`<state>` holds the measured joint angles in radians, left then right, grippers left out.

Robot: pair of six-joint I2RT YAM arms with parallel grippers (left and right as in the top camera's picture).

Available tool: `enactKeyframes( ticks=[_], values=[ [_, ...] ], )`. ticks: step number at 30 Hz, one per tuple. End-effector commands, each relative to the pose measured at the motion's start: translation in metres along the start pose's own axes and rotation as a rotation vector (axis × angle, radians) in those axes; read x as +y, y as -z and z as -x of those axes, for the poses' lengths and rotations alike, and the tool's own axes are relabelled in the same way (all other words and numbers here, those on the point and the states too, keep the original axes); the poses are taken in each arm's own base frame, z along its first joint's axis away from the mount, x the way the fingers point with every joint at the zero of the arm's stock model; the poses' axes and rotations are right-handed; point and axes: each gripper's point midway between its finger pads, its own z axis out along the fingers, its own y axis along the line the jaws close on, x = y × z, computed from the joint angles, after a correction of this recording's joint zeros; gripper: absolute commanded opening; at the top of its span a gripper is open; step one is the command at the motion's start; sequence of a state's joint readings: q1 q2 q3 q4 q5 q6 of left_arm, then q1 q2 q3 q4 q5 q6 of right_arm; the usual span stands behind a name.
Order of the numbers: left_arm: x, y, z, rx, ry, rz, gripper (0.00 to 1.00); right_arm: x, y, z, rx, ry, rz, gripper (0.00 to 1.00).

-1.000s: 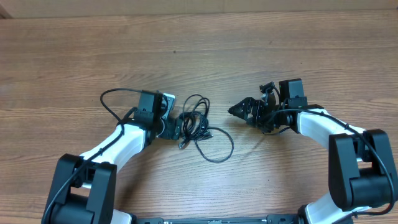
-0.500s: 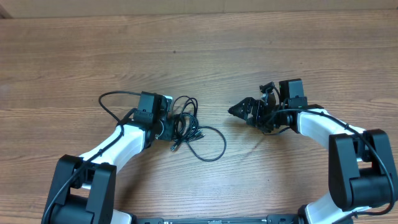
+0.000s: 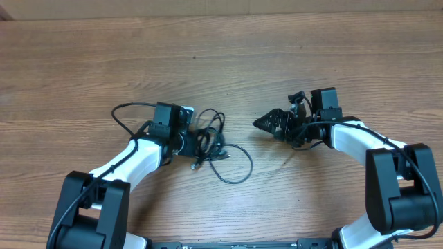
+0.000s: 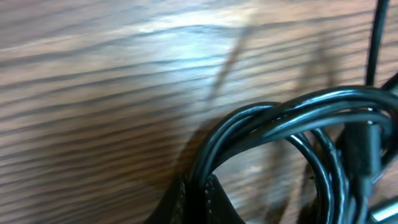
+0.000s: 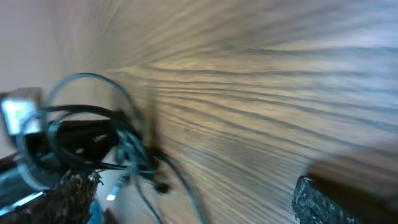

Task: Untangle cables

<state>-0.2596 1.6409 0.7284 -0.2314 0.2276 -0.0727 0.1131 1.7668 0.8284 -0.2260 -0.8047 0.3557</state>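
Observation:
The cables are thin black cords, bunched in a small knot left of centre, with one loose loop trailing to the right on the wood. My left gripper is at the knot's left side. In the left wrist view its fingertips are pressed together on a few glossy black cable strands that arch up out of them. My right gripper hovers to the right of the bundle, apart from it, pointing at it. Its fingers stand wide with nothing between them, and the cables show blurred ahead.
The wooden table stretches bare behind both arms. The left arm's own thicker black cable loops out to the left of its wrist. Both white arm bodies fill the front corners.
My left gripper has shut on the cable bundle. The bundle has drawn tighter and shifted slightly left toward it. The right arm has stayed put.

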Motion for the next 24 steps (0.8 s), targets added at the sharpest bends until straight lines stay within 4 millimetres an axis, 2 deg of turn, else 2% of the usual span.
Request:
enactKeyframes(
  ticks=[1,4,8,13,17,24],
  values=[
    [-0.044,-0.006,-0.029,0.09,0.019,-0.268,0.04,0.035,0.002,-0.012,0.068,0.128,0.211,1.0],
    [-0.069,0.007,-0.015,0.052,-0.002,-0.411,0.04,0.061,0.01,-0.016,0.094,0.182,0.365,1.0],
    [-0.082,0.024,0.005,0.011,-0.001,-0.496,0.04,0.083,0.02,-0.019,0.115,0.243,0.495,1.0],
    [-0.074,0.051,0.035,-0.035,0.116,-0.552,0.04,0.084,0.021,-0.019,0.116,0.245,0.501,1.0],
    [-0.067,0.083,0.057,-0.103,0.16,-0.712,0.04,0.085,0.021,-0.019,0.12,0.245,0.508,1.0],
    [-0.049,0.123,0.07,-0.187,0.224,-0.909,0.04,0.09,0.023,-0.019,0.126,0.236,0.528,1.0]
  ],
)
